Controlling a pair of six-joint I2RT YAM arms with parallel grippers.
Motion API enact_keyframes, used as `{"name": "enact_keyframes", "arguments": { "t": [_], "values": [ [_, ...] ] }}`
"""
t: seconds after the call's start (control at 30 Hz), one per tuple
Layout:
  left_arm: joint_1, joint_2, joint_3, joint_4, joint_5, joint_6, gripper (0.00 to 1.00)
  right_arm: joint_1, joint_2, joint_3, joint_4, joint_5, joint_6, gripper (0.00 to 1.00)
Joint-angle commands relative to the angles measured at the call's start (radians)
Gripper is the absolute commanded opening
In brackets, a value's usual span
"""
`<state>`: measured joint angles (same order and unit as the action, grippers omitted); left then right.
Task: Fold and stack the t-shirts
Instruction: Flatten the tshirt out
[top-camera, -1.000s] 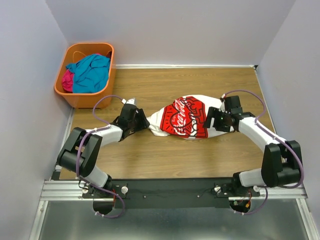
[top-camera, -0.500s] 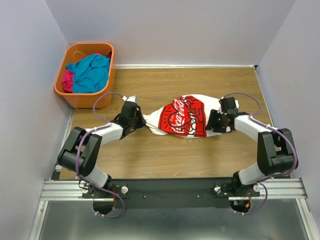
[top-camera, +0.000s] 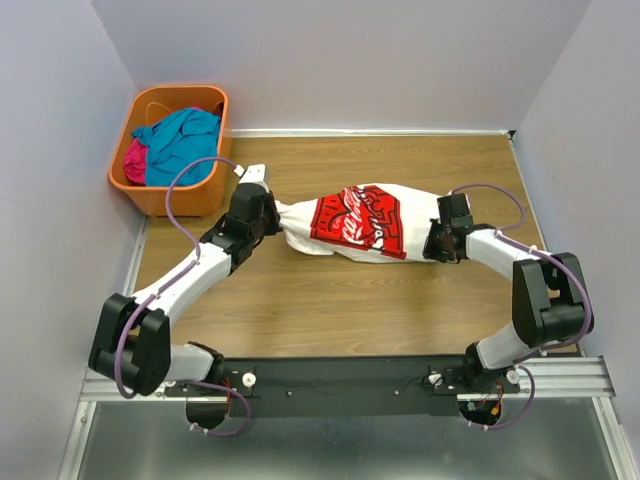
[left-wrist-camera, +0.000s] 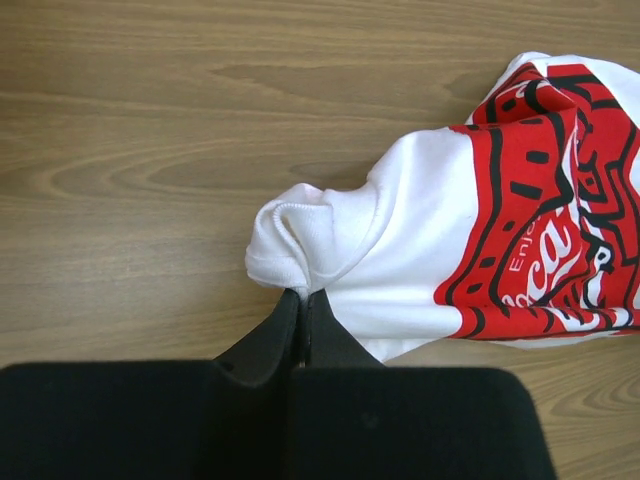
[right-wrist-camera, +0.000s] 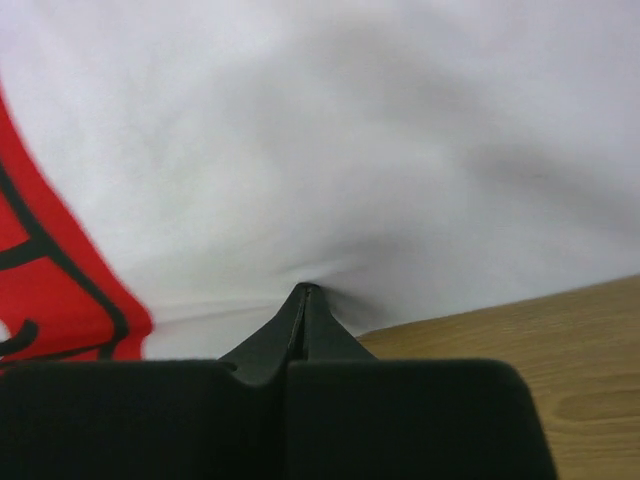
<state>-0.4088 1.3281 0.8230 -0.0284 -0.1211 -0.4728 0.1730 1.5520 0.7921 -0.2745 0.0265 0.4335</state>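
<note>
A white t-shirt with a red Coca-Cola print lies bunched across the middle of the wooden table. My left gripper is shut on a fold of white cloth at the shirt's left end. At the right end, my right gripper is shut on white cloth, which puckers around its tips. A teal-blue t-shirt and a magenta t-shirt sit crumpled in the orange basket.
The orange basket stands at the back left corner, close behind my left arm. Grey walls enclose the table on three sides. Bare wood lies between the shirt and the arm bases.
Both grippers have shut on the white shirt's ends. The left arm has stretched away from its base, towards the back, drawing the shirt out longer and leftward.
</note>
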Motion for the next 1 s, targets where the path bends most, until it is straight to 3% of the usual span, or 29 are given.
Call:
{"name": "enact_keyframes", "arguments": {
  "t": [0.0, 0.17, 0.3, 0.37, 0.4, 0.43, 0.53, 0.63, 0.73, 0.97],
  "values": [
    [0.008, -0.084, 0.057, -0.123, -0.135, 0.103, 0.00, -0.007, -0.016, 0.007, -0.060, 0.182, 0.005, 0.01],
    [0.008, -0.145, 0.160, -0.127, -0.189, 0.212, 0.00, -0.010, -0.032, 0.076, -0.104, 0.174, 0.005, 0.01],
    [0.010, -0.022, 0.290, -0.087, -0.195, 0.296, 0.00, -0.010, -0.036, 0.133, -0.112, 0.164, -0.006, 0.01],
    [0.004, 0.074, 0.395, -0.109, -0.177, 0.289, 0.00, -0.010, -0.035, 0.154, -0.121, 0.150, -0.015, 0.12],
    [-0.001, 0.094, 0.418, -0.119, -0.170, 0.284, 0.00, -0.012, -0.035, 0.157, -0.126, 0.151, -0.013, 0.20],
    [-0.007, 0.115, 0.439, -0.122, -0.161, 0.283, 0.00, -0.012, -0.039, 0.154, -0.129, 0.159, -0.013, 0.37],
    [-0.022, 0.106, 0.414, -0.120, -0.172, 0.284, 0.00, -0.021, -0.046, 0.144, -0.127, 0.179, -0.007, 0.58],
    [-0.022, 0.073, 0.380, -0.123, -0.180, 0.278, 0.00, -0.030, -0.023, 0.151, -0.124, 0.124, -0.002, 0.68],
    [-0.022, 0.043, 0.329, -0.110, -0.181, 0.275, 0.00, -0.030, 0.006, 0.159, -0.054, -0.055, -0.010, 0.77],
    [-0.022, 0.023, 0.308, -0.116, -0.196, 0.272, 0.00, -0.029, 0.085, 0.128, 0.099, -0.324, 0.031, 0.82]
  ]
}}
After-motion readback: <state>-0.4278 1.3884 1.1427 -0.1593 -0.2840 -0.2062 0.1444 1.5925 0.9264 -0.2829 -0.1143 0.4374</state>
